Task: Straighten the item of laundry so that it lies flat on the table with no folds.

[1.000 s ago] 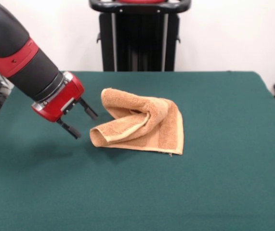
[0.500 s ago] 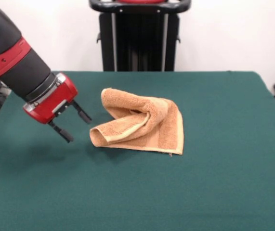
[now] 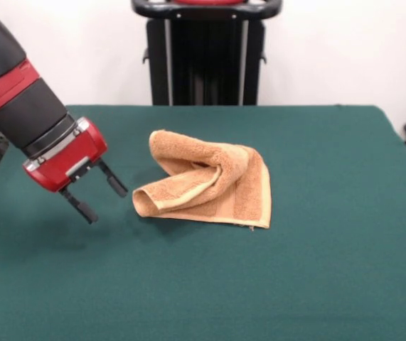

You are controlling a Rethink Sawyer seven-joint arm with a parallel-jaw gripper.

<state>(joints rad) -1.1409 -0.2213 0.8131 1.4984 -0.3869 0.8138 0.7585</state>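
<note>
One red and black arm slants in from the upper left of the front view, its thick black sleeve ending in a glossy red wrist block, and below that the gripper [image 3: 103, 202] shows two short black fingers [image 3: 111, 179] spread wide apart with nothing between them. The fingers point down and to the right, above the cloth surface and not touching it; a soft shadow lies on the felt beneath them.

Just to the right of the gripper, apart from it with a strip of bare green between, lies the small orange-tan terry-cloth towel [image 3: 210, 186]. Its pile is looped and nubbly, and it sits crumpled, not flat: the upper left part is rolled over into a rounded hump, a flap curls forward to a blunt point at the lower left, showing a paler smooth woven band along its hem, and a deep crease runs through the middle. The right side lies flatter, ending in a straight edge and a squared lower right corner.

Beneath everything spreads the large rectangular table covered in dark green felt-like cloth [image 3: 330, 270], matte and even. Wide bare cloth surrounds the towel on every side, most of it to the right and toward the camera.
</note>
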